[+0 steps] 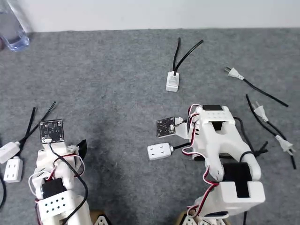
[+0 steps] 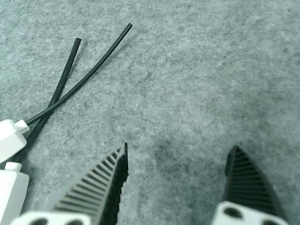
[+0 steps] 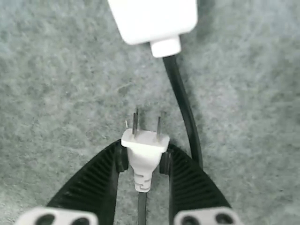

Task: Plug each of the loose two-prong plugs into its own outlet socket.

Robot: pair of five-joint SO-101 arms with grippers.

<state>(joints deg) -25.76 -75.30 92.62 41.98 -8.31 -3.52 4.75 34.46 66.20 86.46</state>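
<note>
My right gripper [image 3: 143,157] is shut on a white two-prong plug [image 3: 144,143], whose prongs point at a white outlet socket [image 3: 152,18] a short gap ahead. That socket's black cable [image 3: 183,108] runs back beside one finger. From above, the socket [image 1: 159,151] lies just left of the right arm [image 1: 220,140]. My left gripper [image 2: 180,152] stands open over bare carpet. Two white sockets [image 2: 9,138] with black cables [image 2: 79,82] lie off to its side, at the table's left edge [image 1: 10,159]. Another socket [image 1: 172,82] sits further back, and three loose plugs [image 1: 259,111] lie at the right.
Grey carpet covers the table. A clear plastic bottle [image 1: 11,33] stands at the back left corner. Small black circuit boards sit on each arm's wrist [image 1: 51,130]. Black cords from the loose plugs trail along the right side [image 1: 267,96].
</note>
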